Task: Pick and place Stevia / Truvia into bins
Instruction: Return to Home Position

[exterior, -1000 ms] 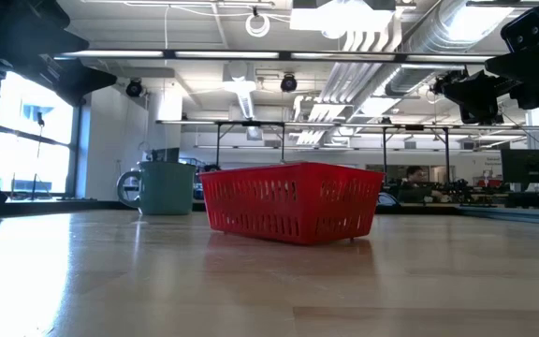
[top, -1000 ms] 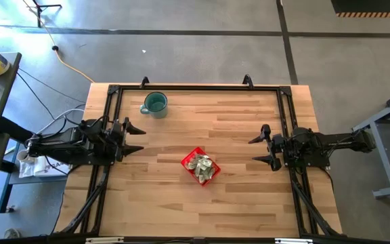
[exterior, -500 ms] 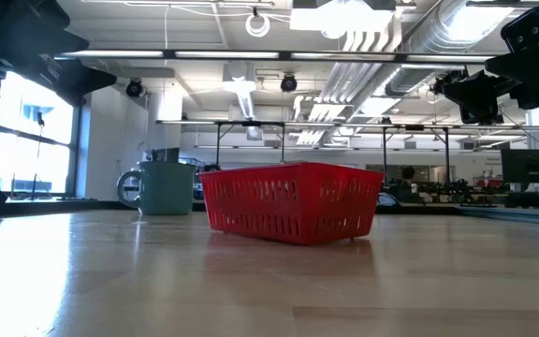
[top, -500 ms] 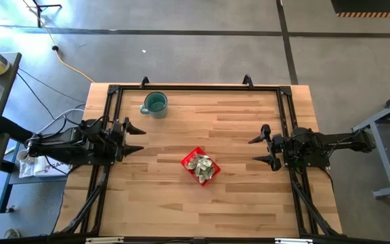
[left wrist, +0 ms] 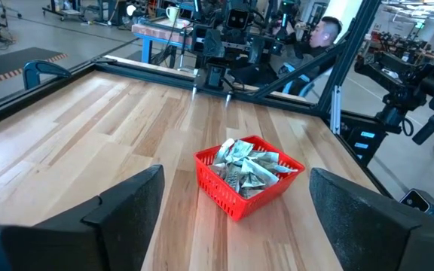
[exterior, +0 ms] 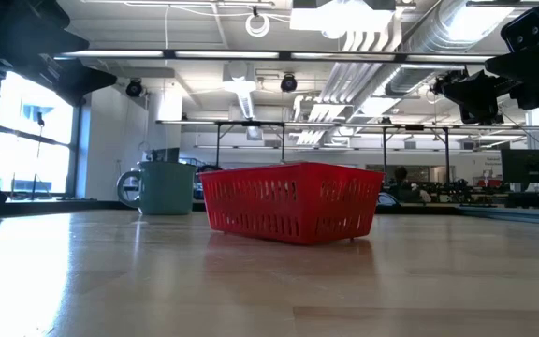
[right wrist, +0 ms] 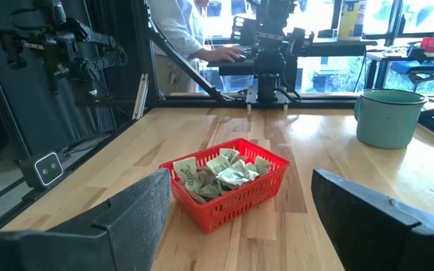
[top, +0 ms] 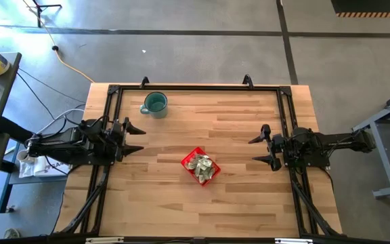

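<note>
The red bin (top: 200, 167) stands on its base near the table's middle; I also see the red bin (exterior: 289, 200) (left wrist: 248, 175) (right wrist: 227, 180) in the other views. Several pale green and white sachets (top: 201, 165) (left wrist: 246, 164) (right wrist: 217, 174) lie piled inside it. My left gripper (top: 136, 138) hovers open at the table's left side, pointing toward the bin. My right gripper (top: 261, 148) hovers open at the right side, also facing the bin. Both are well clear of it.
A teal mug (top: 155, 104) (right wrist: 386, 117) stands near the far left corner. A black frame (top: 195, 87) runs along the table's far and side edges. A person (right wrist: 183, 30) shows beyond the table. Bare wood surrounds the bin.
</note>
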Available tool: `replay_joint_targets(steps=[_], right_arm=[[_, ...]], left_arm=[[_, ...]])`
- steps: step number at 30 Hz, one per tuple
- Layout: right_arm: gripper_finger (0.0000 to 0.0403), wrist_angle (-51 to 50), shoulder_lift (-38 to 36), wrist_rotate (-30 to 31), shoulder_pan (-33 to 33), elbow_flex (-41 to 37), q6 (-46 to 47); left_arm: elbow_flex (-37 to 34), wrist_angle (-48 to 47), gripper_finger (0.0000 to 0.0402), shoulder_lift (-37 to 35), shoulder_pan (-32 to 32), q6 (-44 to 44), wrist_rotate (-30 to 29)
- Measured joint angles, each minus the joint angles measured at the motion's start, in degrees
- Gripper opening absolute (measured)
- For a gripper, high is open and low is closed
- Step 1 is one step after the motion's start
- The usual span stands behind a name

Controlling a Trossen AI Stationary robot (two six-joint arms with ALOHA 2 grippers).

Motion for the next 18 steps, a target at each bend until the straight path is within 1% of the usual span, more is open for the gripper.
replay_joint_targets(steps=[18], right_arm=[[0.0312,0.0,0.01,0.0,0.0,0.0,0.01]], left_arm=[[0.0,0.0,0.0365,0.02,0.0,-0.01,-0.01]])
